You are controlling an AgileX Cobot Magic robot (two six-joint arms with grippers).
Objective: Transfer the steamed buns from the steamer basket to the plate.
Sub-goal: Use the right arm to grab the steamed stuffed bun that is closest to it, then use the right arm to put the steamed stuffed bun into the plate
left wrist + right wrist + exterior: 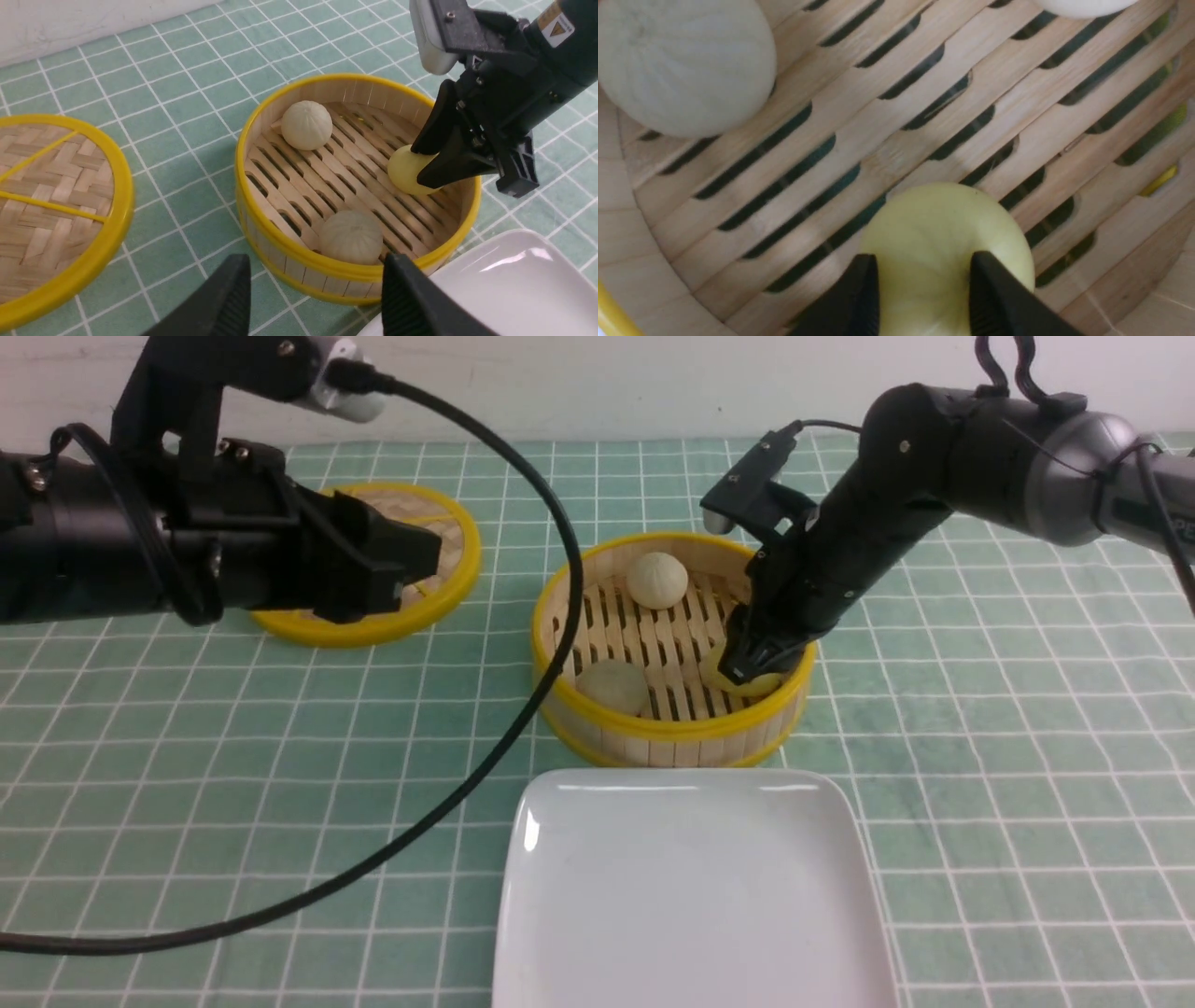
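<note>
The steamer basket [672, 728] stands mid-table and holds three steamed buns. One pale bun [656, 580] lies at the back and another [613, 687] at the front left. My right gripper [752, 667] reaches down inside the basket at its right side. Its fingers [864, 289] press both flanks of the yellow bun [934, 219], which rests on the slatted floor. My left gripper [411, 569] hovers open and empty over the table to the left of the basket; in its wrist view its fingertips [233, 289] frame the basket's rim [280, 242]. The white plate [691, 896] lies just in front of the basket.
The flat woven lid [448, 588] with a yellow rim lies at the back left, partly behind my left arm. A black cable [523, 709] loops over the green checked cloth, passing the basket's left edge.
</note>
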